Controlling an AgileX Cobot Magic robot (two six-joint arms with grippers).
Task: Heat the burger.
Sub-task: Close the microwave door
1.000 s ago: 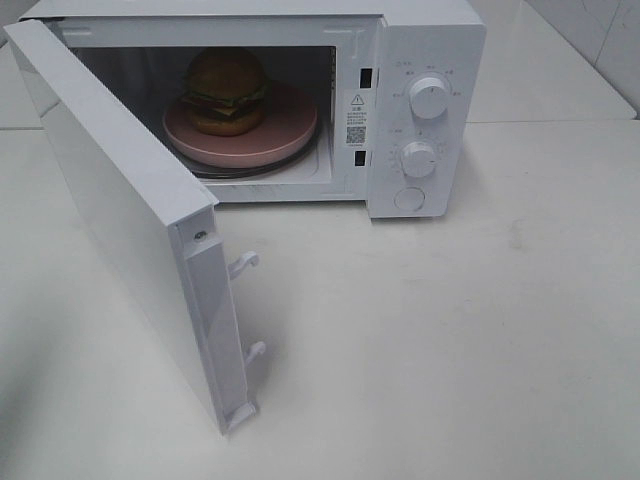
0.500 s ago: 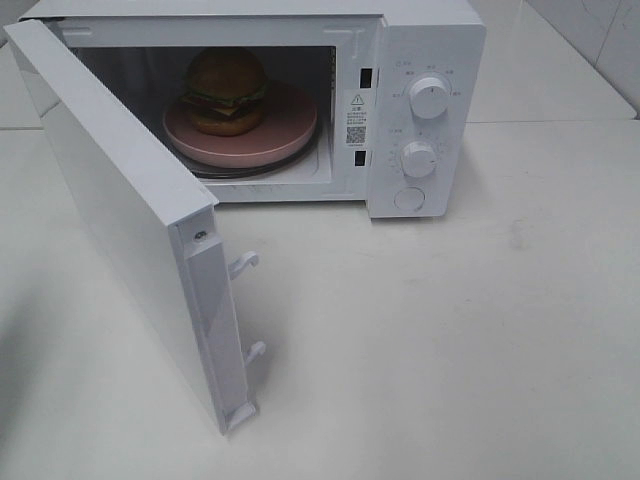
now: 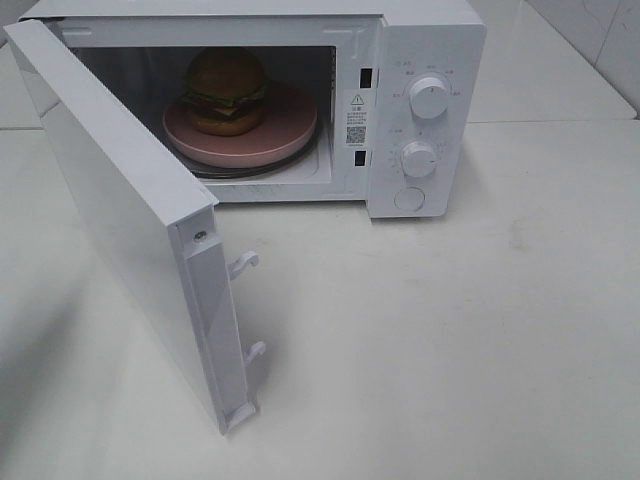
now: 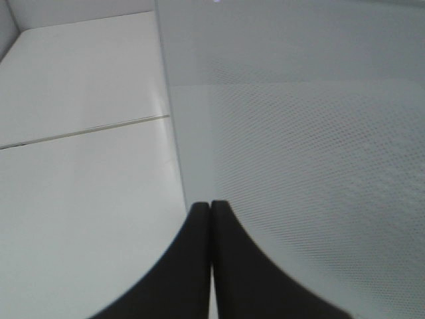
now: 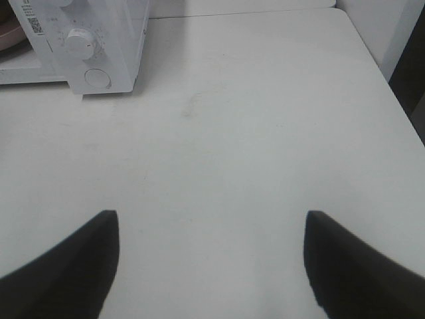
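The burger point(image 3: 226, 90) has a golden-brown bun and sits on a round pink plate point(image 3: 290, 125) inside the white microwave point(image 3: 430, 40). The microwave door point(image 3: 120, 220) stands wide open, swung out toward the front left. In the left wrist view, my left gripper point(image 4: 210, 205) is shut with nothing in it, its tips close to the door's dotted outer pane point(image 4: 319, 166). My right gripper point(image 5: 210, 216) is open and empty over the bare table, to the right of the microwave's control panel point(image 5: 113, 33). Neither gripper shows in the exterior high view.
The control panel carries two knobs point(image 3: 429, 97) point(image 3: 418, 159) and a round button point(image 3: 409, 198). Two latch hooks point(image 3: 245, 264) stick out of the door's free edge. The white table point(image 3: 450, 330) stretches out in front and to the right, and its right edge point(image 5: 398, 113) shows in the right wrist view.
The shadow on the table left of the door has spread slightly. The microwave, its door and the burger have not moved.
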